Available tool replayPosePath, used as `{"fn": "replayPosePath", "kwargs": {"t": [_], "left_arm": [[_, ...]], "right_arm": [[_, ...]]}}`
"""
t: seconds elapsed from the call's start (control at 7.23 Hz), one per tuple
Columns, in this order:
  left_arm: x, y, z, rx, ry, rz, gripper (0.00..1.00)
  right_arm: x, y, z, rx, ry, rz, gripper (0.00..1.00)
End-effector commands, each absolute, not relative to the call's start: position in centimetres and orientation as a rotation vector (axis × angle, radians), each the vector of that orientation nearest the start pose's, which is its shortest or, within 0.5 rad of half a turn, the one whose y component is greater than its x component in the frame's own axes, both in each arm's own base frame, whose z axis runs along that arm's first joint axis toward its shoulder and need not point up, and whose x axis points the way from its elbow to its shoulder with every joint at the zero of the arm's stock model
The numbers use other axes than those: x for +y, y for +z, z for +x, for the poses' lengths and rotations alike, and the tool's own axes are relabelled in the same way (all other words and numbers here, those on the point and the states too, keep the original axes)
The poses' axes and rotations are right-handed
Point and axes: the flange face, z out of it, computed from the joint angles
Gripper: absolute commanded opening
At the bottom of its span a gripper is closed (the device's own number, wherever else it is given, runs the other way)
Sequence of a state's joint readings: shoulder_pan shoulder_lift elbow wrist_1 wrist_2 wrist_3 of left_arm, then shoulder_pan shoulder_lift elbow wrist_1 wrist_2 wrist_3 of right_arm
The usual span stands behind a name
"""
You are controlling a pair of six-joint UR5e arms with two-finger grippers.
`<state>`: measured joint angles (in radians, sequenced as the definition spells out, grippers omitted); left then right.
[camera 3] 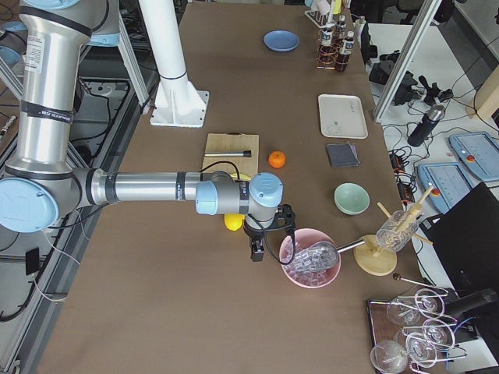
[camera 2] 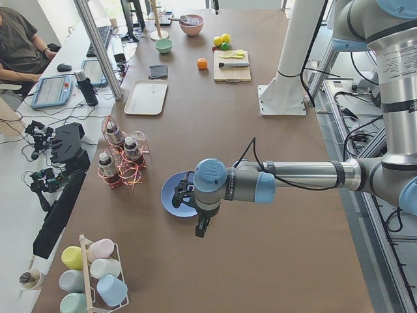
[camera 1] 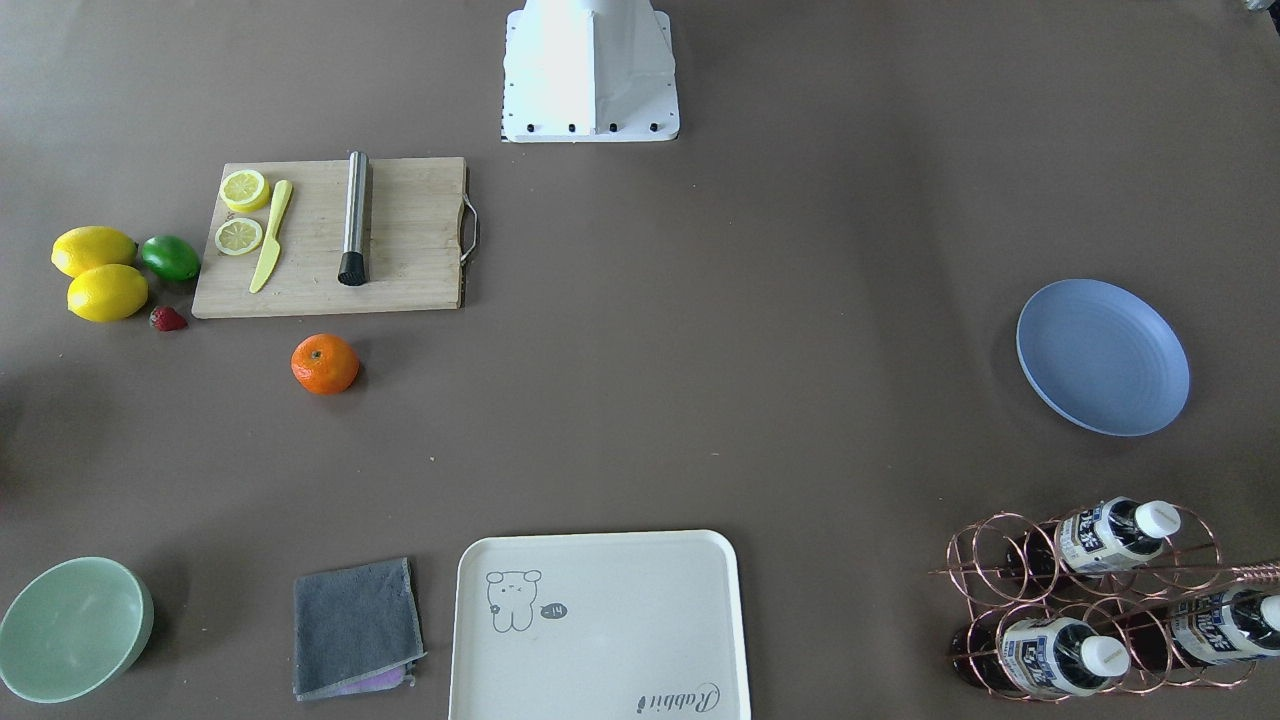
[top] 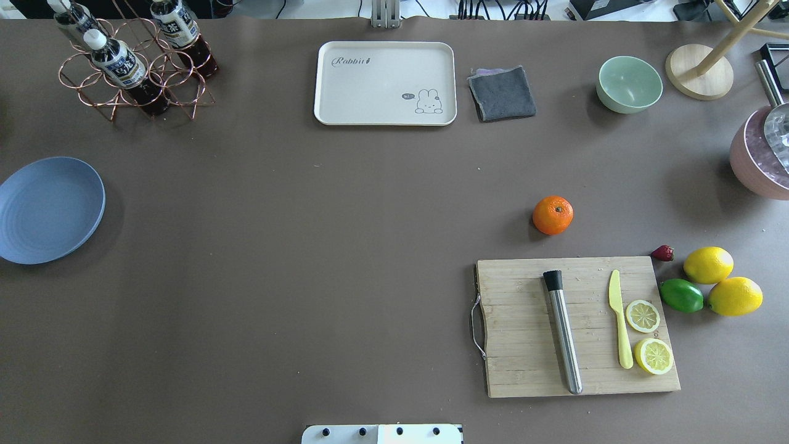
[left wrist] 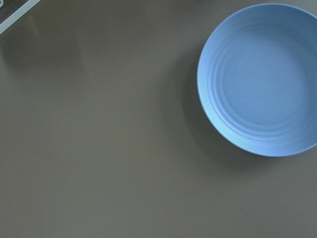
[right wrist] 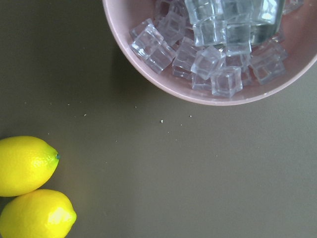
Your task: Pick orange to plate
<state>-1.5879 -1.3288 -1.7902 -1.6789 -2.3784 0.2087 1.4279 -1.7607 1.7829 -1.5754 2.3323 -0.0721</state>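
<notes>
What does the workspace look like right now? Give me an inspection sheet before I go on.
Surface: brown table, a few crumbs.
Job's things: orange on the table just beyond the cutting board, not gripped; plate empty, far across on the robot's left.
Clutter: two lemons, lime, strawberry, tray, cloth, green bowl, bottle rack, pink ice bowl.
Grippers: left gripper beside the plate; right gripper beside the ice bowl; open or shut cannot be told.
Cables: a black cable loops off the left arm.
Surroundings: operator seated at the side bench.
</notes>
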Motion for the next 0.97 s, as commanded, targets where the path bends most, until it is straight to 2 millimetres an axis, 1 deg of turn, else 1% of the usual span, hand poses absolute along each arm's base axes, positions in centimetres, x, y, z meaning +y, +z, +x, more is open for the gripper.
{"fn": "replayPosePath", "kwargs": {"t": [0.0,0.14,0.41,0.55,0.83], "left_arm": [[-39.9,63.8,-6.8,0.8,0.199,0.179,0.98],[-40.0,63.4,-6.8,0.8,0.202,0.188,0.98],[-40.0,63.5,-6.8,0.799,0.208,0.201,0.98],[-40.0,64.3,-6.7,0.804,0.201,0.185,0.98],[-39.6,64.5,-6.8,0.804,0.177,0.172,0.98]], "right_arm": [[-41.7,64.2,0.6,-0.762,-0.209,-0.012,1.0],[-41.8,64.2,0.6,-0.762,-0.209,-0.01,1.0],[-42.1,63.9,0.6,-0.763,-0.211,-0.004,1.0],[-42.2,63.7,0.5,-0.763,-0.212,-0.001,1.0],[-42.5,63.3,0.4,-0.762,-0.21,0.006,1.0]]}}
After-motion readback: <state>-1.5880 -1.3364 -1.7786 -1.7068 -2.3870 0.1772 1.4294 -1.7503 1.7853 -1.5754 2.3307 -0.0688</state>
